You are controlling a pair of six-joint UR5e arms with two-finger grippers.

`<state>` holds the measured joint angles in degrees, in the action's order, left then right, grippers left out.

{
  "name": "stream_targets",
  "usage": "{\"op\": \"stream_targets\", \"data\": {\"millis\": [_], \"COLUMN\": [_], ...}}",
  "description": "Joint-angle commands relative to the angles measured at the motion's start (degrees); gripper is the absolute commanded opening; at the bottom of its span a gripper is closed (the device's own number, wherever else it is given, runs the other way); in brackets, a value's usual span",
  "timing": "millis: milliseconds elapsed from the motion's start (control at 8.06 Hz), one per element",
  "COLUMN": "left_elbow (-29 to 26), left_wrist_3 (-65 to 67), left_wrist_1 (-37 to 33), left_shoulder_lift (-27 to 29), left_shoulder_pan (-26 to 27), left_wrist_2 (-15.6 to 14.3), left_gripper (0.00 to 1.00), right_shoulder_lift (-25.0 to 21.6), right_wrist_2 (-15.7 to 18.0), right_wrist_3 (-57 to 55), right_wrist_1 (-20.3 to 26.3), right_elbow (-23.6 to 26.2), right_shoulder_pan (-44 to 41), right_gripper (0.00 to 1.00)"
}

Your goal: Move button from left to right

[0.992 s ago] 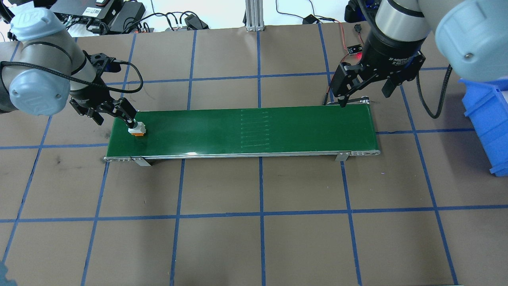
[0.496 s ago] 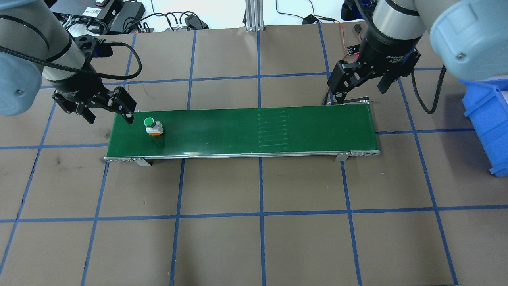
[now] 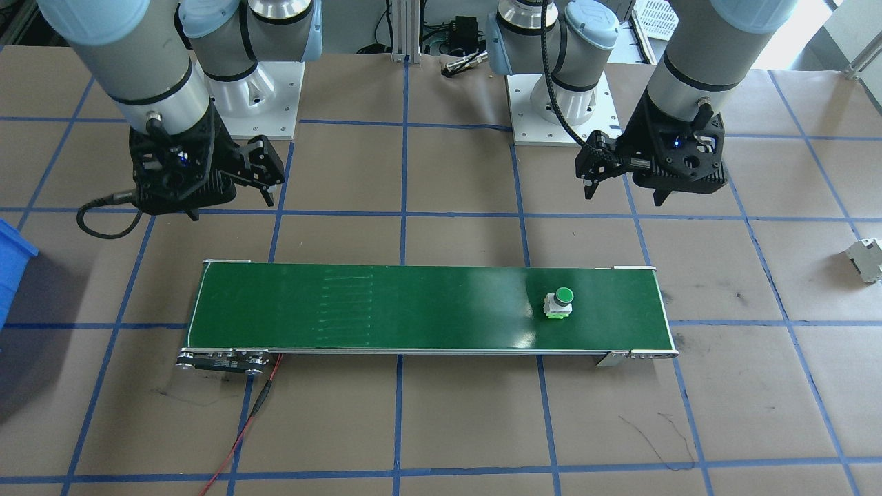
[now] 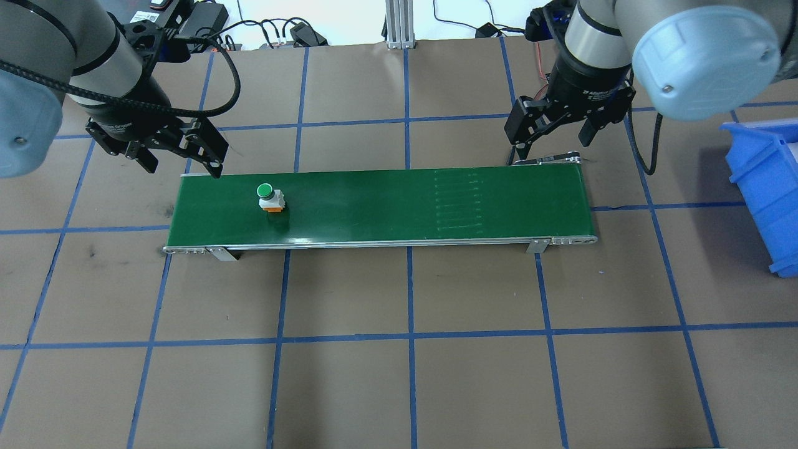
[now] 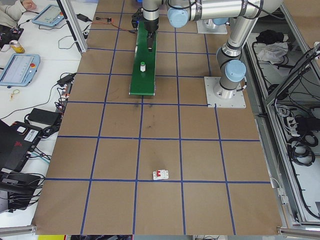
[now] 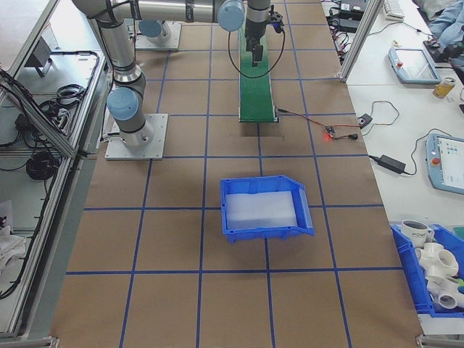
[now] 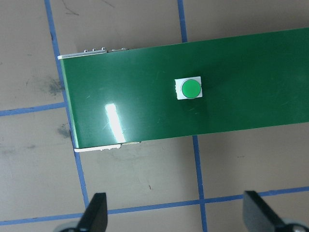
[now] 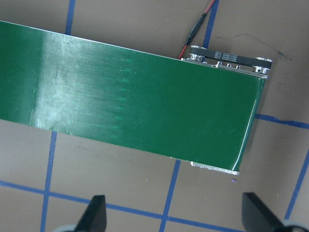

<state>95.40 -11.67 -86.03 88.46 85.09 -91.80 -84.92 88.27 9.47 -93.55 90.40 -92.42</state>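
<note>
The green-capped, white-bodied push button (image 4: 269, 197) stands free on the long green conveyor belt (image 4: 380, 206), at four o'clock from my wide-open, empty left claw (image 4: 181, 157). My right claw (image 4: 552, 138), also open and empty, may mistime its grab and topple it.

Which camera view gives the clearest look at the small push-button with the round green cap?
The left wrist-mounted view: the green-capped push-button sits large, straight below, unobstructed on the green conveyor belt. Overhead and front-facing views show it smaller, from an angle. Exterior left shows a speck; in exterior right and right wrist views I cannot find it.
</note>
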Motion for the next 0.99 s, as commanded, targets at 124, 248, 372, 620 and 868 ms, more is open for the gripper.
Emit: {"op": "stream_targets", "data": {"millis": [124, 248, 372, 620, 868], "left_elbow": [0.05, 0.14, -0.12, 0.23, 0.23], "left_wrist_3": [0.07, 0.07, 0.07, 0.16, 0.77], "left_wrist_1": [-0.45, -0.54, -0.45, -0.28, 0.07], "left_shoulder_lift": [0.22, 0.75, 0.75, 0.75, 0.75], "left_shoulder_pan": [0.43, 0.43, 0.43, 0.43, 0.43], "left_wrist_2": [-3.72, -3.73, -3.73, -3.21, -2.60], "left_gripper": [1.00, 1.00, 1.00, 1.00, 1.00], "right_shoulder_lift": [9.74, 10.81, 10.56, 10.91, 11.09], "right_wrist_2": [-0.11, -0.98, -3.95, -5.56, -5.74], "right_wrist_3": [-11.45, -12.71, -15.07, -22.73, -22.83], "right_wrist_1": [-7.67, -9.62, -11.55, -13.32, -16.12], "right_elbow": [1.45, 1.97, 2.67, 3.21, 3.30], "right_shoulder_pan": [-0.04, -0.31, -1.09, -5.82, -5.93], "right_gripper": [1.00, 1.00, 1.00, 1.00, 1.00]}}
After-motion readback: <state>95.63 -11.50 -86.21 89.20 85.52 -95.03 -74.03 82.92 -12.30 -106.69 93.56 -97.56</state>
